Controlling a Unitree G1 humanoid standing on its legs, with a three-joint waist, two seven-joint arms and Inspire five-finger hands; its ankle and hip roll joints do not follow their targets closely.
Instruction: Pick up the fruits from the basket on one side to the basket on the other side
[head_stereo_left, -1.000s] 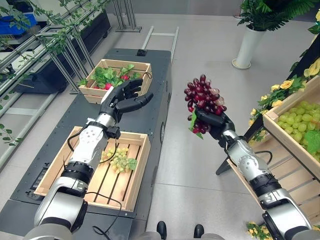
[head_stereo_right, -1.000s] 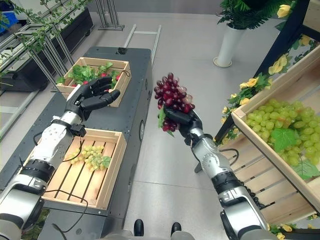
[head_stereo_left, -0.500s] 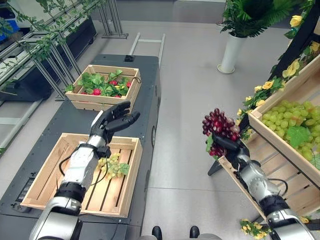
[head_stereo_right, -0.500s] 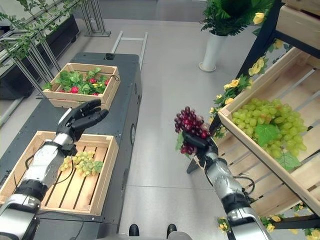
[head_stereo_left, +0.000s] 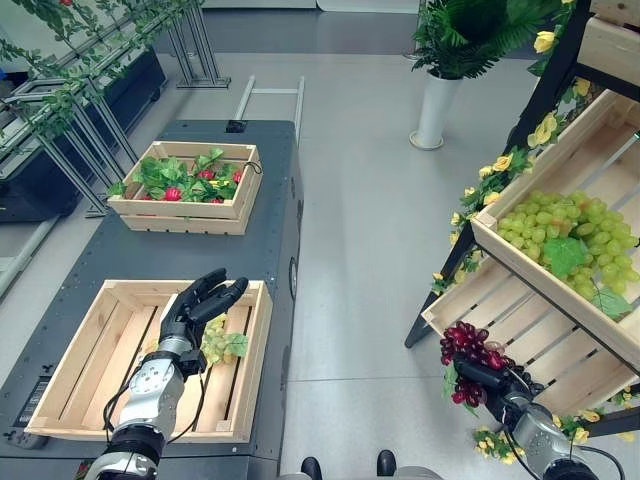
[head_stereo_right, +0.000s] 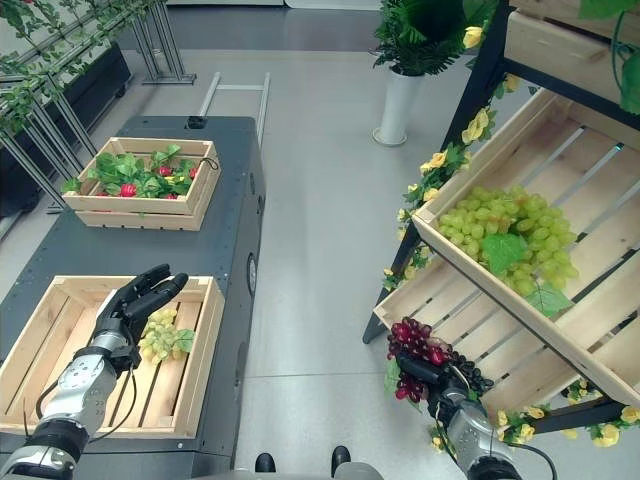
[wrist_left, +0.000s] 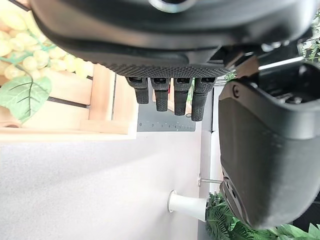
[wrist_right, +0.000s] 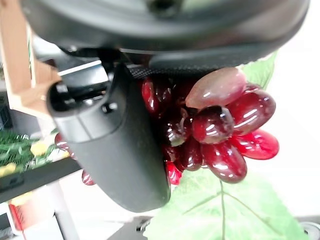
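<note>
The right hand (head_stereo_left: 497, 384) is reaching low toward the floor beside the slanted shelf, its fingers and thumb wrapping round a bunch of red grapes (head_stereo_left: 467, 358); in the right wrist view the thumb is lying across the dark red grapes with a green leaf (wrist_right: 220, 205) showing past them. The bunch is hanging in the air just in front of the lower shelf crate (head_stereo_left: 520, 325), clear of its boards.

The left hand (head_stereo_left: 196, 309) is hovering over the near crate (head_stereo_left: 75, 345) on the dark cart (head_stereo_left: 282, 225), fingers straight and relaxed, gripping nothing. A small bunch of green grapes (head_stereo_left: 216, 344) is lying on that crate's slats right beside the hand.

The far crate (head_stereo_left: 184, 212) on the cart is holding leafy greens with red fruit (head_stereo_left: 174, 193). The upper shelf crate (head_stereo_left: 560, 185) is carrying a heap of green grapes (head_stereo_left: 556, 226).
</note>
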